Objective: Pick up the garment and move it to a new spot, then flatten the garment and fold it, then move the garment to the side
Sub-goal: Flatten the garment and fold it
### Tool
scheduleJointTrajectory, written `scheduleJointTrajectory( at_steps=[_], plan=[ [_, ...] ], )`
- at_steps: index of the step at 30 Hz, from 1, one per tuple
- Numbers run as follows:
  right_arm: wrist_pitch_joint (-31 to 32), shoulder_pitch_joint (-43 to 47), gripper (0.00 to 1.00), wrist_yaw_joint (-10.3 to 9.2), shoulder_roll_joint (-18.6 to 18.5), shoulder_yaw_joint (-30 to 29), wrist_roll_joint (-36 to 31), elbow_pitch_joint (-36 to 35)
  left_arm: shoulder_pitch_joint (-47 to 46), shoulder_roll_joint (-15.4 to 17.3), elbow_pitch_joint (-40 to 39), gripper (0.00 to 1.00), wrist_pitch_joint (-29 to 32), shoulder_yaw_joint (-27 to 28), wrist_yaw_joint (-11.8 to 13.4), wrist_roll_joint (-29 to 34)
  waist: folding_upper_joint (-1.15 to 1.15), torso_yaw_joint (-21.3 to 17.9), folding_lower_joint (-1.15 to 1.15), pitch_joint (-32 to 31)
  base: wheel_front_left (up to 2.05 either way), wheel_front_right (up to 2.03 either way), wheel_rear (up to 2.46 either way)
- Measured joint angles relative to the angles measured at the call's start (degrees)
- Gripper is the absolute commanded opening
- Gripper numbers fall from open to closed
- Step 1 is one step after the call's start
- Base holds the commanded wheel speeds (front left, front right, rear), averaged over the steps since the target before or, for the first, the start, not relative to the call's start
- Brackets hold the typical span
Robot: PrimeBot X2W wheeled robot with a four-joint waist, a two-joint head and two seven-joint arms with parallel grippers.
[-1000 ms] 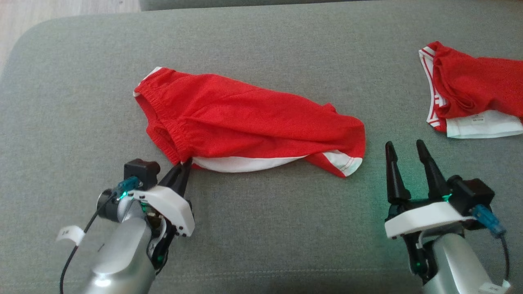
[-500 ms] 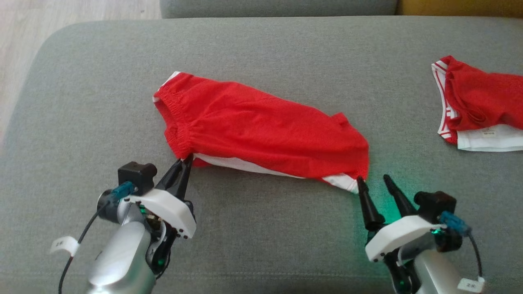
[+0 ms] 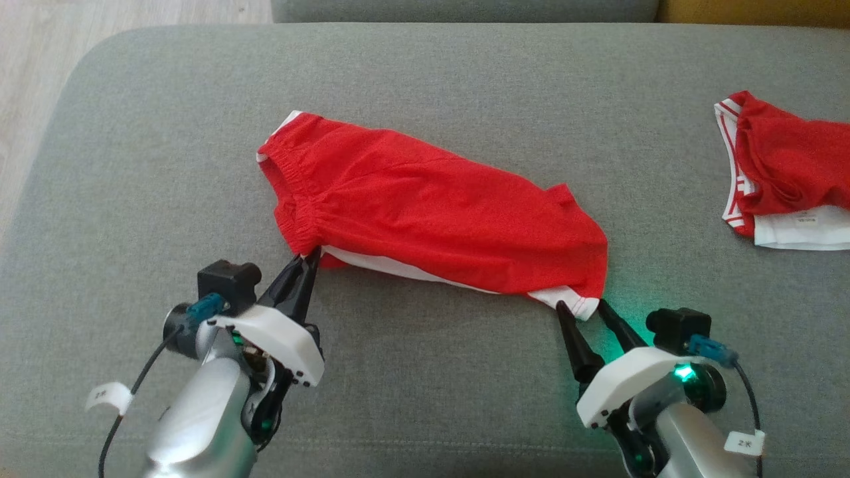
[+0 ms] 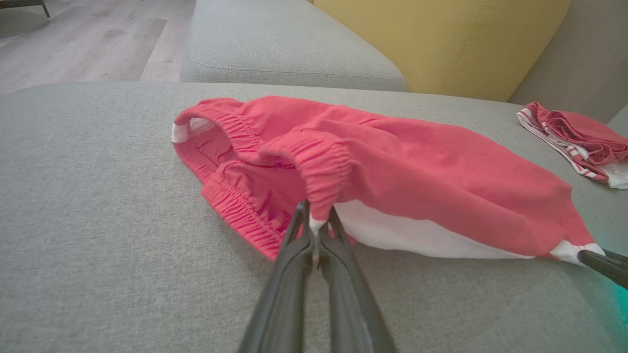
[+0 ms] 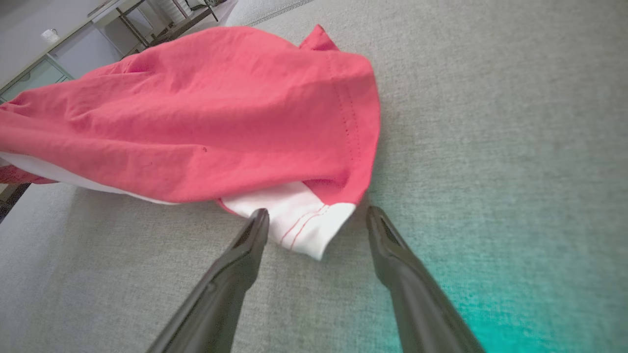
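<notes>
Left forearm (image 3: 199,425) is cut off at the bottom edge of the head view. Left pincer (image 3: 310,255) points up and slightly right, low over the seat, clamped tight on the near waistband corner of the red shorts (image 3: 431,206); the left wrist view shows a bit of white fabric pinched between the tips. The shorts lie mid-cushion on the grey sofa seat (image 3: 133,199). Their long axis runs left to right, with the right end slanting closer to the robot. The elastic waistband is at the left, open and bunched, and the leg hem is at the right. The lower layer is mostly hidden, with just a white panel peeking out along the near edge. Right pincer (image 3: 580,304) is spread wide, one finger on each side of the white hem corner, with the tips at the fabric edge. Can't tell if they touch it. Its fingers angle up-left. Right forearm (image 3: 690,445) is also cut off at the bottom, and a green light (image 3: 682,372) at the wrist tints the seat. Far right there's a second red-and-white garment (image 3: 783,166), clipped by the frame edge and well apart from the shorts.
</notes>
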Motion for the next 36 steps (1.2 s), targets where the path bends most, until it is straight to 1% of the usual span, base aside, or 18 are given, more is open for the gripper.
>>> scheduleJointTrajectory(
  at_steps=[7,8,9,10,12,18,22,27,31,36],
  plan=[
    [0.1,-1.0,1.0,-0.01,0.0,1.2,0.9,1.0,0.0,0.0,0.0,0.0,0.0,-0.2,0.3,0.0,0.0,0.0,0.0,-0.2,0.0,0.0,0.0],
    [0.1,-1.2,0.67,0.0,0.0,1.3,1.0,1.1,0.0,0.0,0.0,0.0,0.0,-0.3,0.4,0.0,0.0,0.0,0.0,-0.2,0.0,0.0,0.0],
    [0.1,-1.2,0.42,0.0,0.0,1.4,1.1,1.2,0.0,0.0,0.0,0.0,0.0,-0.3,0.4,0.0,0.0,0.0,0.0,-0.3,0.0,0.0,0.0],
    [0.1,-1.2,0.29,0.0,0.0,1.5,1.1,1.3,0.0,0.0,0.0,0.0,0.0,-0.3,0.4,0.0,0.0,0.0,0.0,-0.3,0.0,0.0,0.0],
    [-0.4,-1.2,0.0,0.0,0.0,1.5,1.1,1.5,0.0,0.0,0.1,0.0,0.0,-0.4,0.4,0.0,0.0,0.0,0.0,-0.5,0.0,0.0,0.0],
    [-1.8,-1.2,0.0,0.0,-0.9,1.3,0.8,1.5,0.0,0.3,0.5,0.0,0.0,-0.6,0.4,0.0,0.0,0.0,0.0,-1.4,0.0,0.0,0.0],
    [-2.4,-1.2,0.0,0.0,-2.7,1.3,-1.2,1.2,0.0,0.5,0.5,0.0,0.1,-0.7,0.5,-0.2,0.0,0.1,0.0,-2.4,0.0,0.0,0.0],
    [-4.4,-1.2,0.0,-0.01,-5.6,1.2,-4.5,-1.5,0.1,1.1,-0.8,0.0,0.5,-0.7,0.5,-0.2,0.0,0.0,0.0,-4.1,0.0,0.0,0.0],
    [-6.5,-1.3,0.0,-0.01,-8.6,0.9,-8.1,-5.1,0.1,2.2,-4.1,0.0,2.2,-1.2,0.5,-0.8,0.0,-0.1,0.0,-5.6,0.0,0.0,0.0],
    [-8.0,-3.0,0.0,0.0,-11.8,-1.8,-12.0,-11.3,0.1,3.7,-12.2,0.0,7.5,-1.8,0.4,-2.2,0.0,-0.1,0.0,-7.7,0.0,0.0,0.0]
  ],
)
